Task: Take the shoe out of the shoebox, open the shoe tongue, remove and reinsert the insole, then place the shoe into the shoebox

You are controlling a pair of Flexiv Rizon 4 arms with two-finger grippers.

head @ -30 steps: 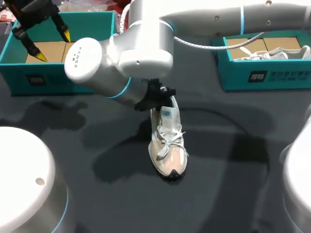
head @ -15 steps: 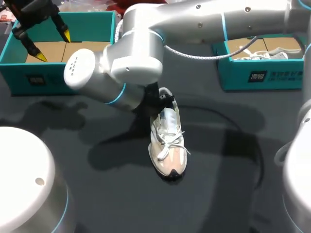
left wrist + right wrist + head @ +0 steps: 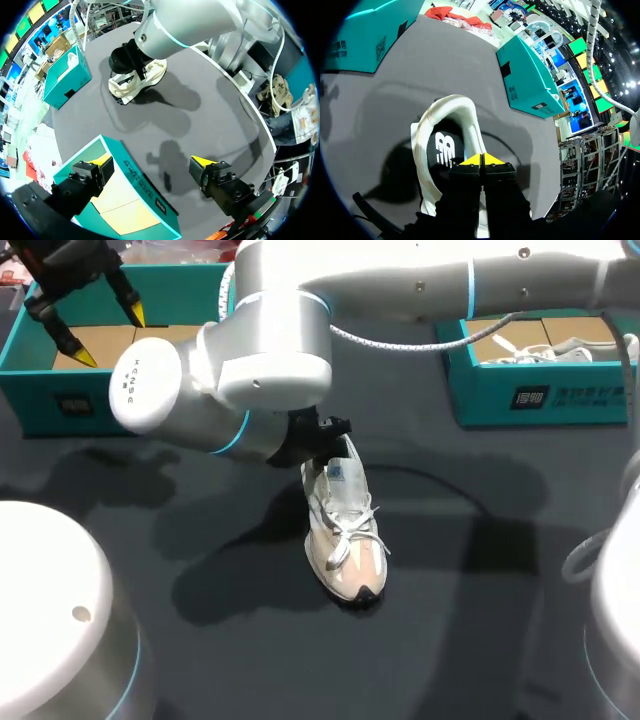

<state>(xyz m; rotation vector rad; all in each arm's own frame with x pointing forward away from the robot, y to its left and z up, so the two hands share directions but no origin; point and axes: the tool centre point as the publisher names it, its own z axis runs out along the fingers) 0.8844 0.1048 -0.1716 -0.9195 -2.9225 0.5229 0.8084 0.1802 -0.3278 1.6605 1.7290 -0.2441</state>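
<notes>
Shoe (image 3: 345,530) is standing mid-table; right gripper (image 3: 481,160) is sitting at its heel opening, fingers pressed together; left gripper (image 3: 110,336) is hanging over the far-left box (image 3: 60,400), fingers apart.

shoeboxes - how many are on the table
2. The left shoebox sits at the table's far left, with only cardboard showing inside. The right shoebox sits at the far right, with a white shoe in it.
</notes>
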